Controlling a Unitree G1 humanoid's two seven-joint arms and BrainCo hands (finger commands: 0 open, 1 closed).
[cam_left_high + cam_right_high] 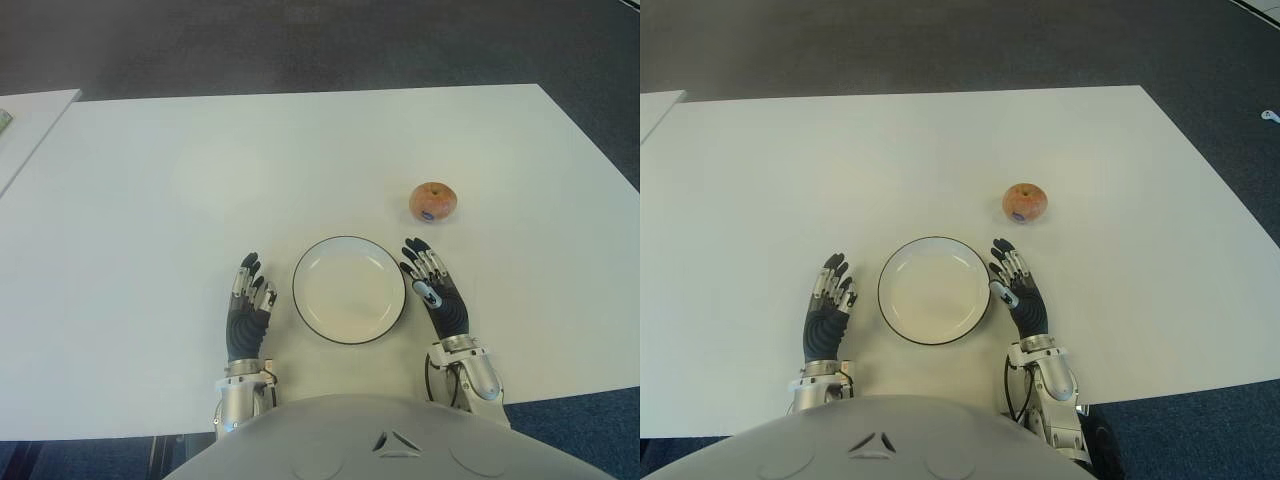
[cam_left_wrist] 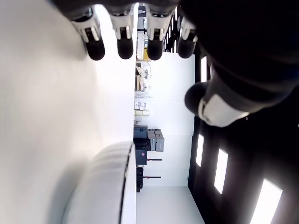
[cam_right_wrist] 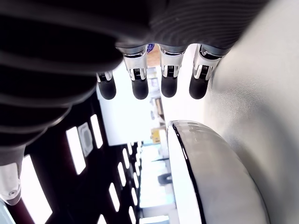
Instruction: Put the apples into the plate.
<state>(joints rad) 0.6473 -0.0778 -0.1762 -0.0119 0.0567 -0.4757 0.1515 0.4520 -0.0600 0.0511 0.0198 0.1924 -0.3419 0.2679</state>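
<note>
Wide white desk (image 1: pixel 150 180) under everything. White plate (image 1: pixel 349 290) with a dark rim, empty, near the robot's edge. Left hand (image 1: pixel 247 305) just beside the plate's left side, fingers stretched out, holding nothing. Right hand (image 1: pixel 433 285) just beside its right side, fingers likewise extended, empty. Single apple (image 1: pixel 433 201) on the desk beyond the right hand, apart from the plate.

Plate (image 3: pixel 205 168) cut off by frame edge in both wrist views, only part of rim showing. Apple (image 3: pixel 150 47) in right wrist view mostly hidden behind fingers (image 3: pixel 168 79); sticker on it too small to read. Second table (image 1: pixel 25 120) at far left cut off.
</note>
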